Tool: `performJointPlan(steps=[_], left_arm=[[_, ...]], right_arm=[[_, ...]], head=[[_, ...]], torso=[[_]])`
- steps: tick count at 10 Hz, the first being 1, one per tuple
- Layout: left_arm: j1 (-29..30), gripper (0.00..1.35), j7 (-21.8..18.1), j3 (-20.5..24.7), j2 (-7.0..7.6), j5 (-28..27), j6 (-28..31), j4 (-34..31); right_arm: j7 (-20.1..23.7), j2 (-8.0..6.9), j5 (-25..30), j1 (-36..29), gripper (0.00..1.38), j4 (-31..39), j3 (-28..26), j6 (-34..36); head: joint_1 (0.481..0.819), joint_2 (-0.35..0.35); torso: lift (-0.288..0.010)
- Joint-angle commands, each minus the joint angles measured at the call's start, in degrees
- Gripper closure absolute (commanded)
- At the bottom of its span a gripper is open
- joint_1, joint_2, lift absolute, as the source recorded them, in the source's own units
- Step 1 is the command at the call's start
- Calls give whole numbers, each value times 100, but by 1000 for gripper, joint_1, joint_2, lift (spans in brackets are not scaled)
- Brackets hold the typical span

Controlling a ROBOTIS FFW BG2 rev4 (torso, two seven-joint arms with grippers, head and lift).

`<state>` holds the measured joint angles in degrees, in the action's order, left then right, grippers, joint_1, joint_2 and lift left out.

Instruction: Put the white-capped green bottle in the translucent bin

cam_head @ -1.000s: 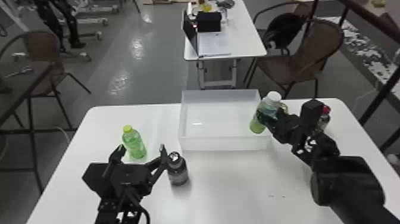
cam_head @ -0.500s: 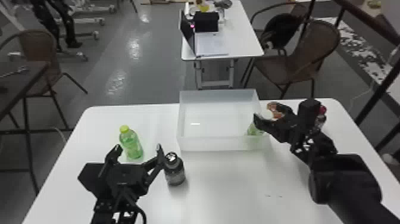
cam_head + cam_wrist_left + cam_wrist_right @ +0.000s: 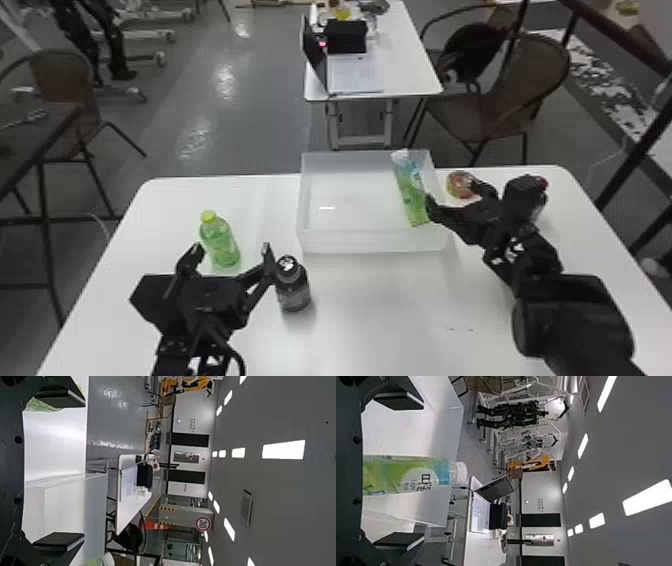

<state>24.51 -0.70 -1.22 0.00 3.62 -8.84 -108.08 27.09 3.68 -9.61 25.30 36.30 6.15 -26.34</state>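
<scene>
White-capped green bottle [image 3: 413, 192] leans inside the translucent bin [image 3: 375, 242], just ahead of the right gripper [image 3: 451, 193], its cap end slanting away from that gripper. The spread fingers pinch nothing; in the right wrist view, the bottle's body lines up with the gap, apart from both pads. It looks like smooth plastic that would give a little under a squeeze, moderately heavy if full and probably slippery on the label, though hardly fragile. Should it need straightening, the middle of the body is the place to hold; the narrow cap offers a poor grip and invites swinging. Farther out, the left gripper [image 3: 231, 246] is spread and empty, with a yellow-capped green bottle [image 3: 220, 242] ahead of it and a dark bottle [image 3: 293, 287] beside its inner finger, on the tabletop [image 3: 380, 320].
</scene>
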Motion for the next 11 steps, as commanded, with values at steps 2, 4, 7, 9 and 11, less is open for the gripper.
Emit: performJointPlan(steps=[2,4,7,9,11], left_arm=[[-60,121,0,-1,-15,-90,-48,33],[-69,121,0,-1,-15,-108,-109,50],[-42,121,9,-27,-15,-116,-145,50],[54,121,53,-10,-15,-81,-206,33],[72,121,97,-89,-15,-81,-180,33]], right_arm=[[-239,133,-155,-1265,128,2382,0,1034],[-547,256,337,-2275,128,4553,0,2080],[-1470,309,504,-3919,131,6522,-9,2203],[-1848,300,513,-4719,128,7163,-88,2282],[-1848,423,355,-5097,127,7506,-255,2449]], head=[[695,63],[695,68],[695,86],[695,67],[695,63]], torso=[[-18],[-18],[-18],[-18],[-18]])
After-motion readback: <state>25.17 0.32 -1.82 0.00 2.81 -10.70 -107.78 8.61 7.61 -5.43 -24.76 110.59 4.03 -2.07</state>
